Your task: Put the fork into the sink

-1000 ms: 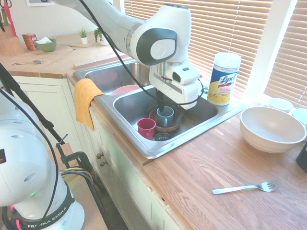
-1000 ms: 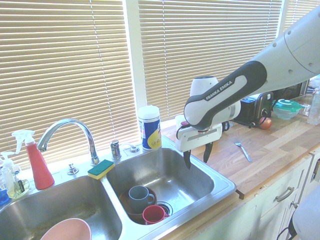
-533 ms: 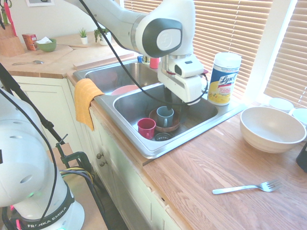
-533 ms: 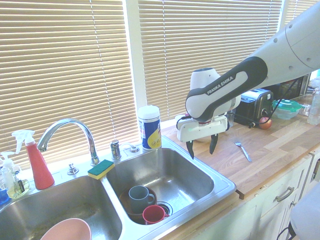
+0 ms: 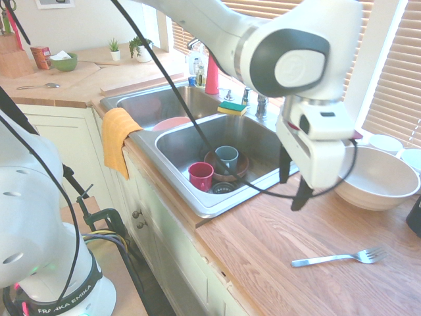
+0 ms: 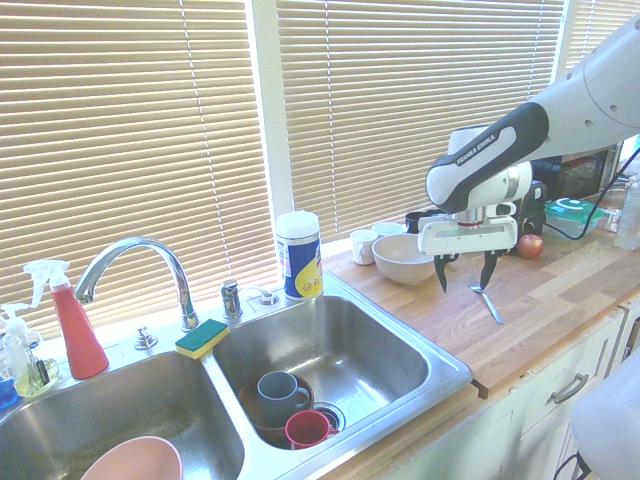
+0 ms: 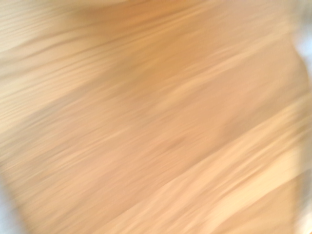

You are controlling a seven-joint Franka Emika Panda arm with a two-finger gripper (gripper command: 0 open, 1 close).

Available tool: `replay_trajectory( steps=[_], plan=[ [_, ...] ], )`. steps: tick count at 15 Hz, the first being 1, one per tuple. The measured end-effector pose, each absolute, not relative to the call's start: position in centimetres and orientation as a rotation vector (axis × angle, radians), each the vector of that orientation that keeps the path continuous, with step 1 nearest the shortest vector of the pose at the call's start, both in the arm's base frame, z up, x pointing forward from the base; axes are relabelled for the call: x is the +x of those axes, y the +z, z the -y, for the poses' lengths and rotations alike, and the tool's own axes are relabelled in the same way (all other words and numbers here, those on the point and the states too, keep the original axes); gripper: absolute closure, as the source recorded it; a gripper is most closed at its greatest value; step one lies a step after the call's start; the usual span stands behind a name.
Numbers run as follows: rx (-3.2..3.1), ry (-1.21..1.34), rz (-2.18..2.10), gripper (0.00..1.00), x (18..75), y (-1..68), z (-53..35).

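The silver fork (image 5: 339, 258) lies flat on the wooden countertop right of the sink, tines toward the window; it also shows as the fork (image 6: 490, 300). My gripper (image 5: 293, 187) hangs open and empty above the counter, between the sink and the fork, a little short of the handle. From the other side the gripper (image 6: 464, 275) hovers just above the fork's far end, not touching it. The steel double sink (image 5: 260, 135) holds a red cup (image 5: 200, 175) and a grey-blue cup (image 5: 227, 158) on a brown dish. The wrist view shows only blurred wood (image 7: 156, 117).
A big white bowl (image 5: 371, 178) stands on the counter just behind the gripper. A wipes canister (image 6: 298, 255) and a sponge (image 6: 203, 337) sit on the sink's back rim. An orange cloth (image 5: 118, 138) hangs over the front edge. A pink bowl (image 6: 135, 460) lies in the other basin.
The arm has swung out of the sink's basin and across to the countertop, ending near the fork. The fingers stayed open. The fork has not moved.
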State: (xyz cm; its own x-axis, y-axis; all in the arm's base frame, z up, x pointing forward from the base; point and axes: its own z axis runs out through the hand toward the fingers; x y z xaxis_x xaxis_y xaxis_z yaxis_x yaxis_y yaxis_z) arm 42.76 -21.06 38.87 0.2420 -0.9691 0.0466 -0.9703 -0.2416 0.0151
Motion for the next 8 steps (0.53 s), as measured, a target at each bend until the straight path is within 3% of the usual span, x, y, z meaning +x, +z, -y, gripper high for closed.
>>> replay_trajectory(
  steps=[7,8],
  plan=[
    [2.575,0.088,1.79,0.0,43.5,34.4,27.3],
    [2.57,0.08,1.795,1.0,43.7,34.0,27.9]
  ],
)
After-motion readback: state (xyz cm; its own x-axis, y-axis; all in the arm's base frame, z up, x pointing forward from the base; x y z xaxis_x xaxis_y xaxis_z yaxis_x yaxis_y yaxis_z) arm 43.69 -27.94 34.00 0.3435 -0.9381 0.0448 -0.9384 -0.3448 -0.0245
